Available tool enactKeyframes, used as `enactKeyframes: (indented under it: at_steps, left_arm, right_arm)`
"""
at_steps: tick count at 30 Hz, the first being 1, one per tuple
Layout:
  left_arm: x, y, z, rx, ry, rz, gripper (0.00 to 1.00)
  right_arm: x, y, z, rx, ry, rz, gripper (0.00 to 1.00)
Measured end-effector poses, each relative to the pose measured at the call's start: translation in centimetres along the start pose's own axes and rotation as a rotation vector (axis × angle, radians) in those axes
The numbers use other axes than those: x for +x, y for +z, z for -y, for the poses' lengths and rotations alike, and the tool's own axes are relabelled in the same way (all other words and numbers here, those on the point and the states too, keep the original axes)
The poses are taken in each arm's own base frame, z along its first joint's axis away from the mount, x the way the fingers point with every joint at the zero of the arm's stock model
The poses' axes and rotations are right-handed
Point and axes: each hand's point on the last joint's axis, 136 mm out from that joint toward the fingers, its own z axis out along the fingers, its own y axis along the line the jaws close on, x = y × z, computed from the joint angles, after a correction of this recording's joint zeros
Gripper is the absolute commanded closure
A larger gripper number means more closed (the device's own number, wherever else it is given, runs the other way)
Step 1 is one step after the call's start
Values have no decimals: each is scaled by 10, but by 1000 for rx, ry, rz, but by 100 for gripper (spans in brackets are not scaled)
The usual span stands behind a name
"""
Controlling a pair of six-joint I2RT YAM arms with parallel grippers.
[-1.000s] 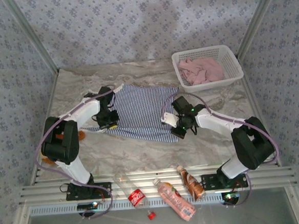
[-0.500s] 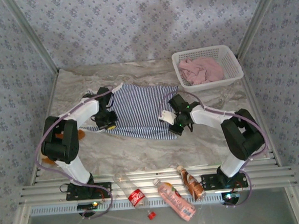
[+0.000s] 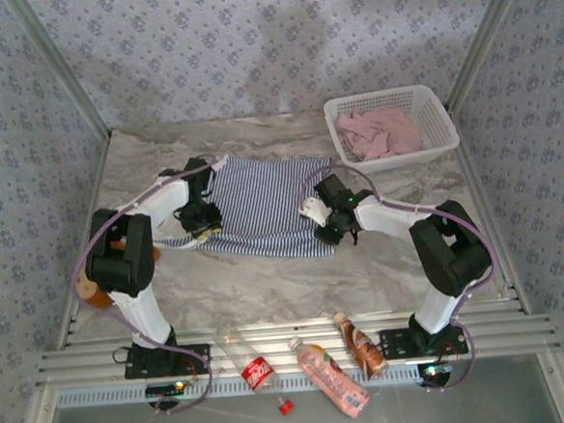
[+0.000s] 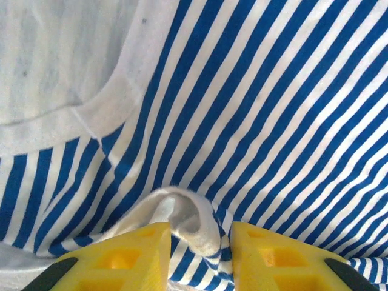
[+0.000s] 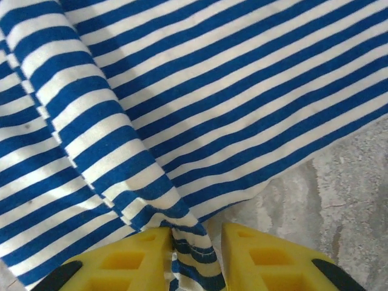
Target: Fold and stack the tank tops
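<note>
Striped tank top: the striped tank top (image 3: 262,205) lies spread on the tabletop (image 3: 267,280), between my two arms and left of the basket (image 3: 436,99).
Pink tank top: the pink tank top (image 3: 378,132) sits crumpled inside the basket, not yet handled.
Left end effector: my left end effector (image 4: 201,233) stands at a narrow gap with a raised ridge of striped cloth and white trim between the fingers. I cannot tell whether they pinch it or only flank it.
Right end effector: my right end effector (image 5: 195,233) is also narrow, with a thin strip of the hem running between its fingers, just beside bare tabletop. Again, I cannot tell if it grips.
Risk, snagging: if I lift away while either ridge is caught, the cloth would likely come up with me and spoil the lie of the fold.
Risk, uneven release: if one side lets go and the other does not, the top could skew or bunch.
Risk, wrinkles: the puckers at both fingers may stay as lumps, so a stack would sit crooked.
Risk, hem: the right edge could flip open.
</note>
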Motion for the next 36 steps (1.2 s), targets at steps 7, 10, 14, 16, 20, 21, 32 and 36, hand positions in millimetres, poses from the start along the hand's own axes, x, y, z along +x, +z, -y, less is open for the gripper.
enactKeyframes:
  at_steps: [7, 10, 14, 16, 20, 21, 32, 36]
  left_arm:
    - [-8, 10, -6, -29, 15, -25, 63]
    - [-15, 7, -7, -34, 23, -15, 60]
    - [-26, 2, -13, -45, 21, 9, 53]
    - [-27, 0, -17, -53, 13, 10, 52]
    - [-25, -14, -19, -40, 4, 28, 51]
    - [-23, -21, -17, -26, 2, 41, 51]
    - [38, -38, 32, 117, 56, 21, 65]
    - [39, -13, 34, 97, 59, -26, 68]
  right_arm:
    - [-5, 1, 19, 46, 112, -6, 63]
    - [-8, -2, 29, 63, 169, 2, 61]
    - [-10, -6, 36, 68, 233, -1, 59]
    - [-8, -7, 37, 69, 254, -8, 57]
    - [-3, -11, 35, 64, 284, -25, 55]
    - [-4, -15, 35, 65, 291, -20, 55]
    - [-37, -62, -17, -72, 297, 162, 60]
    - [-36, -39, -35, -149, 317, 139, 61]
